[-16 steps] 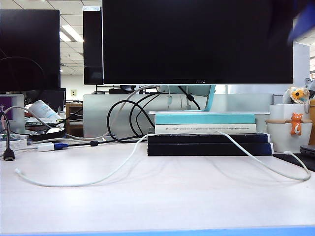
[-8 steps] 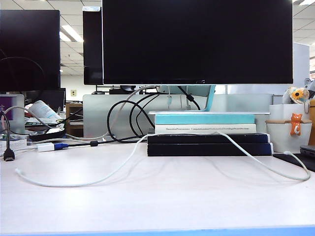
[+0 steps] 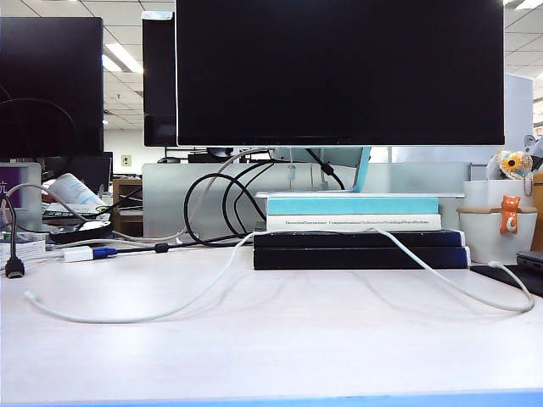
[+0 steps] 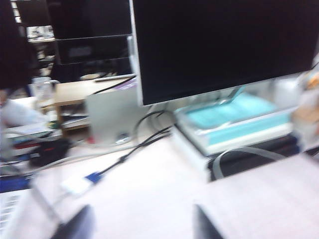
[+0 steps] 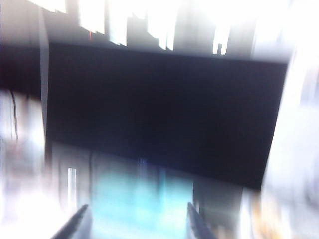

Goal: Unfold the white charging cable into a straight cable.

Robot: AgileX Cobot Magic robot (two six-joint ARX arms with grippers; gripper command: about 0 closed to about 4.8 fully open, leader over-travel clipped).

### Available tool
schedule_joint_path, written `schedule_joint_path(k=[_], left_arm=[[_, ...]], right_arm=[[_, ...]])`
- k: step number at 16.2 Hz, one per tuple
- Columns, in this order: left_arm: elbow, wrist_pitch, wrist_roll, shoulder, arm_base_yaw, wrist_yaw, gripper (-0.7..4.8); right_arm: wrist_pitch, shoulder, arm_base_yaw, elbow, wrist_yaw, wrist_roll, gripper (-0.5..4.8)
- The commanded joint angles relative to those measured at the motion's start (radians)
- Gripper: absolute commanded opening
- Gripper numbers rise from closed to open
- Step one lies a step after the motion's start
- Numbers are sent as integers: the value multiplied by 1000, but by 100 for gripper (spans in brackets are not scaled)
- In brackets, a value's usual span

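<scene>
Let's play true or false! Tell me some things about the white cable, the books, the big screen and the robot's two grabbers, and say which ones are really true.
1. The white charging cable lies in one straight line. False: it sags on the table, climbs over the books and loops down at the right.
2. The cable crosses the stack of books. True.
3. The left gripper holds the cable. False: its two fingertips stand apart in the left wrist view with nothing between them.
4. The monitor is dark. True.
5. The right gripper is shut tight. False: its fingertips stand apart in the blurred right wrist view.
6. No arm shows in the exterior view. True.
</scene>
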Motion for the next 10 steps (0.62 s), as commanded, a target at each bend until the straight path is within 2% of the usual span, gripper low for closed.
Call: schedule_joint_path(k=[1,2,3,6,8,10], left_arm=[[-119,172,-86,-32,0,89,268],[-149,200,-106,-32,0,87,268],[-200,229,-97,-32,0,72,233],[-280,230,-95,-32,0,69,141],[-335,249,-18,-34,0,68,136],[-351,288,-12,-42,0,68,111]], right_arm=[[231,-83,2,-254,-47,254,40],[248,-73,3,-298,-50,301,20],[248,-71,3,-355,-50,316,-8],[244,-71,3,-410,-44,316,-8],[238,-74,3,-439,-34,302,-8],[216,-74,3,-463,29,256,-8]])
